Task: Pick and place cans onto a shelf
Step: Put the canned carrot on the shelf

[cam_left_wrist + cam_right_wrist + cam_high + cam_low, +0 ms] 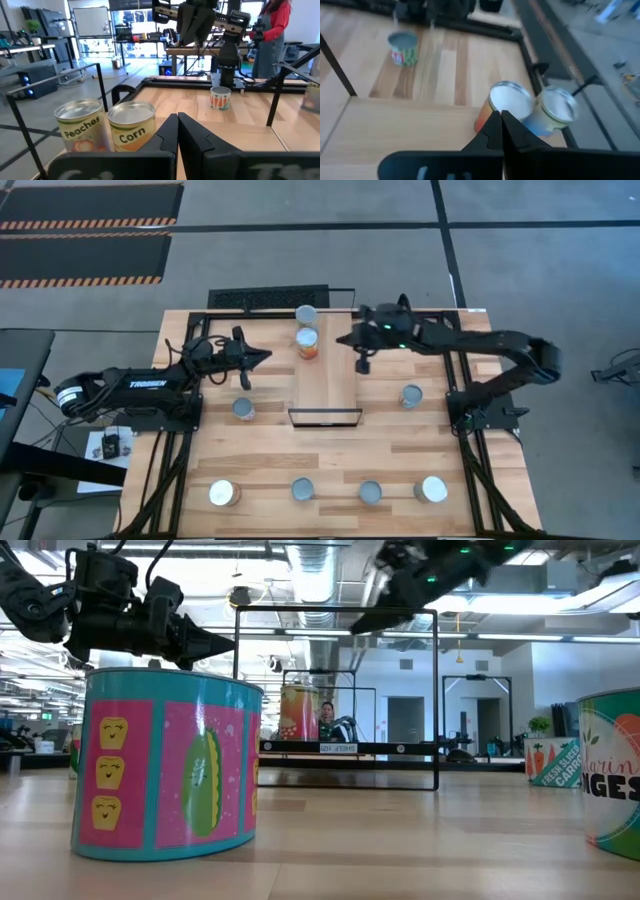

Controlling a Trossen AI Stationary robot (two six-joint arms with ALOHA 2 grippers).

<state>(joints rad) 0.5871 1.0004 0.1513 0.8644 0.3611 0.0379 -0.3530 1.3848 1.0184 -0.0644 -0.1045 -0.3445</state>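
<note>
The shelf [326, 385], a pale plank panel in a black frame, stands raised at the table's middle. Two cans stand upright at its far end, a silvery-topped one [307, 314] and an orange-labelled one [308, 343]. They show as Peaches [82, 125] and Corn [131, 126] in the left wrist view. My left gripper [264, 358] is shut and level, left of the shelf, pointing at these cans. My right gripper [343, 340] is shut above the shelf's right side, beside the orange-labelled can [507, 102], with nothing in it. More cans stand on the table.
Loose cans stand upright left of the shelf [244, 409], right of it [411, 395], and in a row along the near edge [223, 493], [303, 490], [370, 493], [432, 489]. A person in red [274, 30] stands beyond the table.
</note>
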